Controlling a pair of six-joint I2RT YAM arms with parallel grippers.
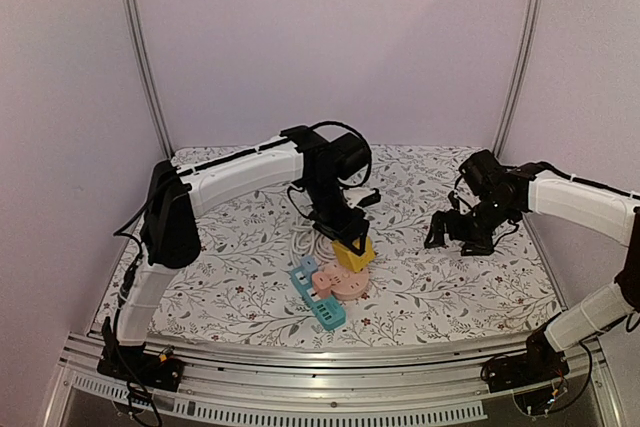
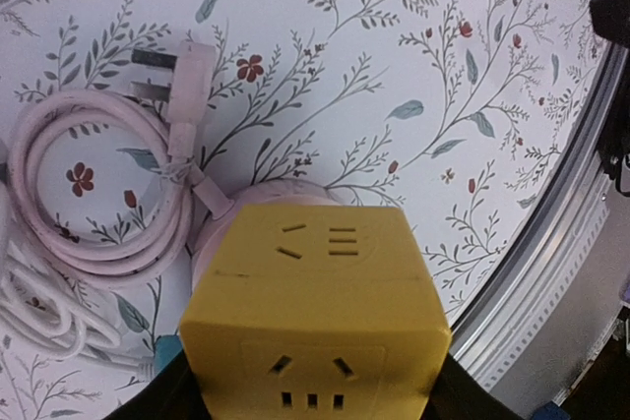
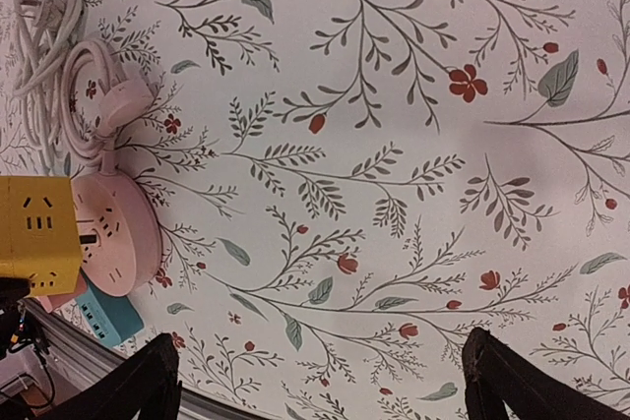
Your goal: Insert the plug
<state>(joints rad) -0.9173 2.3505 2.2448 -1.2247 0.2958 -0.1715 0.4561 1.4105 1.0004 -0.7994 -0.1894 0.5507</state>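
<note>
The left gripper is clenched on the yellow adapter, with one dark finger on each lower side of it in the left wrist view. It holds the adapter over the pink round socket, near the rim of the socket at about 1 o'clock in the top view. From these views I cannot tell if the pins are already in the holes or only above them. The right gripper is released, its fingers are wide apart and hold nothing, and it hangs well apart at 3 o'clock from the socket. A teal strip touches the socket at 7 o'clock, and the pink cable lies coiled at 11 o'clock on the flowered cloth. In my judgement the step in hand is to seat the adapter. To do it well, the arm should first bring the adapter level and square to one set of holes, then press straight down and slowly. The socket is light and it may slide or tip on the cloth, so it would help if the free gripper holds its rim at 3 o'clock before the push.
</note>
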